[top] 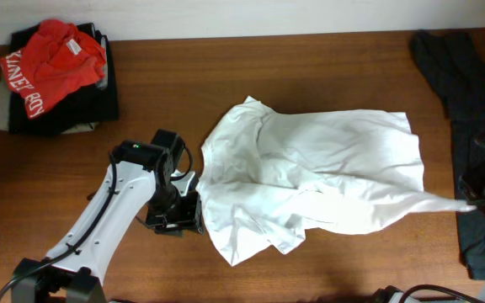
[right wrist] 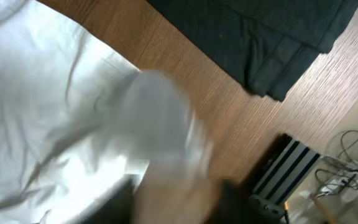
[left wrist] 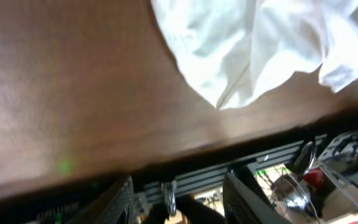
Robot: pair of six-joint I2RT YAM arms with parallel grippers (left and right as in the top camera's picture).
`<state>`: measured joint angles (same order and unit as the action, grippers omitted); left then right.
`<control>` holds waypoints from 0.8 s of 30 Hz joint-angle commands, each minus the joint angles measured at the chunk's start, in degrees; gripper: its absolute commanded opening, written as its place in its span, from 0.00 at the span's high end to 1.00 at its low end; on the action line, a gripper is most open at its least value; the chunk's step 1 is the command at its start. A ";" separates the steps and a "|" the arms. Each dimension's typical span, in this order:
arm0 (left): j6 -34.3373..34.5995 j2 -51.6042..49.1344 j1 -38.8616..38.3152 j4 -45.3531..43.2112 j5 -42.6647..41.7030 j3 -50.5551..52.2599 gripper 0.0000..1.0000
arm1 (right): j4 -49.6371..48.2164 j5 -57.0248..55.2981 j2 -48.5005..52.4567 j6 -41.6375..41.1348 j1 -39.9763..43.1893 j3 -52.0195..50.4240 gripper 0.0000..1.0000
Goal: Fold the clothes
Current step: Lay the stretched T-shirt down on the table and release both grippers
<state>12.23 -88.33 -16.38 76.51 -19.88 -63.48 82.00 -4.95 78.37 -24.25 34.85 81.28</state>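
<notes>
The white T-shirt lies crumpled and spread across the middle of the wooden table, plain side up. One corner is drawn out into a thin point toward the right. My right gripper sits at that point over the dark garment. In the right wrist view the blurred white cloth runs down between its fingers, which are partly open. My left gripper is just off the shirt's left edge. In the left wrist view its fingers are apart and empty, with the shirt's edge ahead of them.
A red shirt with white lettering lies on a pile of dark clothes at the back left. A long dark garment runs down the right side and also shows in the right wrist view. The table's front edge is close to the left gripper.
</notes>
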 commanded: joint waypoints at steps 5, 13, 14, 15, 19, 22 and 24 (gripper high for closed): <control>0.52 1.07 4.46 -5.60 3.17 -0.76 0.55 | 0.59 -0.66 -1.20 0.22 -0.07 1.29 0.13; 1.81 -3.32 4.31 -18.73 2.47 1.62 0.97 | 0.46 4.61 -1.20 3.74 -0.07 1.29 0.01; 1.77 -4.55 4.15 -19.67 2.21 1.62 0.99 | 0.46 5.20 -1.20 4.02 -0.07 1.29 0.01; 1.05 -5.90 3.98 -20.76 1.73 1.62 0.99 | 0.42 5.55 -1.20 4.11 -0.07 1.29 0.02; -0.37 -12.39 2.54 -25.18 1.42 1.62 0.99 | 0.46 6.08 -1.20 4.52 -0.07 1.29 0.03; -0.37 -14.32 2.38 -27.78 0.26 1.62 0.99 | 0.81 6.49 -1.20 4.76 -0.17 1.29 0.04; -1.77 -14.75 2.38 -29.62 -1.86 1.62 0.99 | 0.83 7.93 -1.18 6.29 -1.20 1.27 0.05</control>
<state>12.93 -102.37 -13.93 48.86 -18.22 -62.13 82.61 0.73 78.35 -20.12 34.79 81.54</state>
